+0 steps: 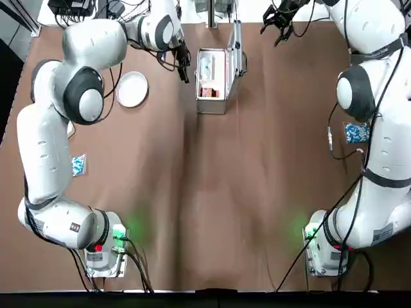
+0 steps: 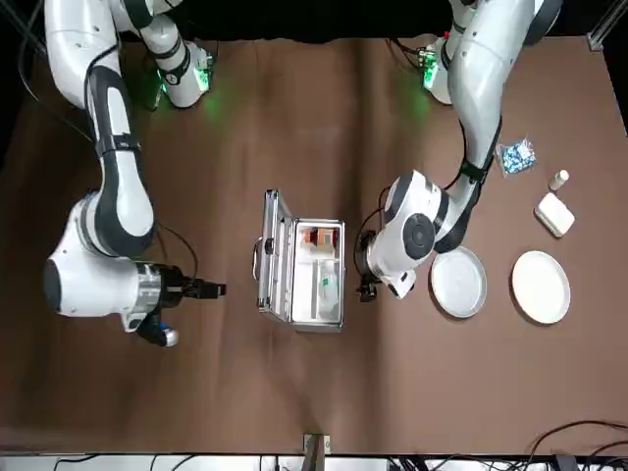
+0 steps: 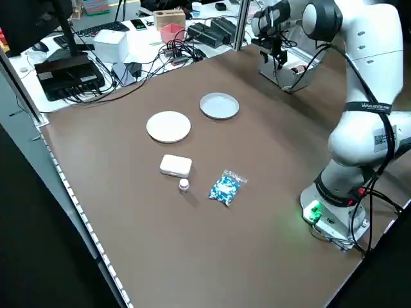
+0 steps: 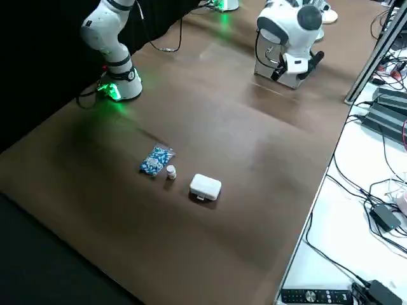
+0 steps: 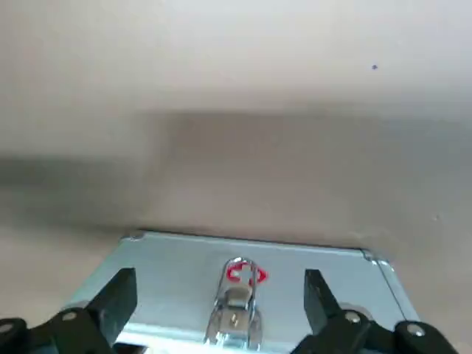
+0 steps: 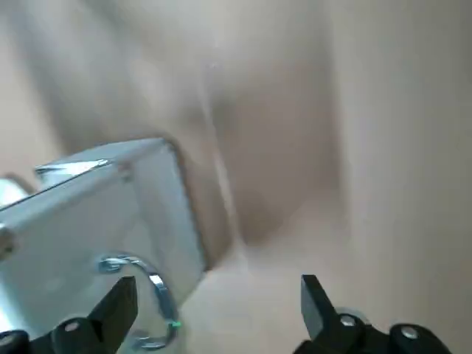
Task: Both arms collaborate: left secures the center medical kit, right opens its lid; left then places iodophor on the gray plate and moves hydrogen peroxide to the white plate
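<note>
With the kit (image 2: 317, 275) open, left gripper (image 5: 220, 310) beside it, fingers spread; right gripper (image 6: 219, 313) likewise, near the lid (image 2: 276, 257). Lower left straight onto a bottle (image 2: 328, 287), clear of walls.

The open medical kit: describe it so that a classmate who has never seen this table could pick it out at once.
On the brown table, look between the black left gripper and black right gripper. There sits a silver, rectangular metal case, its lid open on the right arm's side. Unlike the flat round plates, it is boxy, with a carrying handle.
</note>
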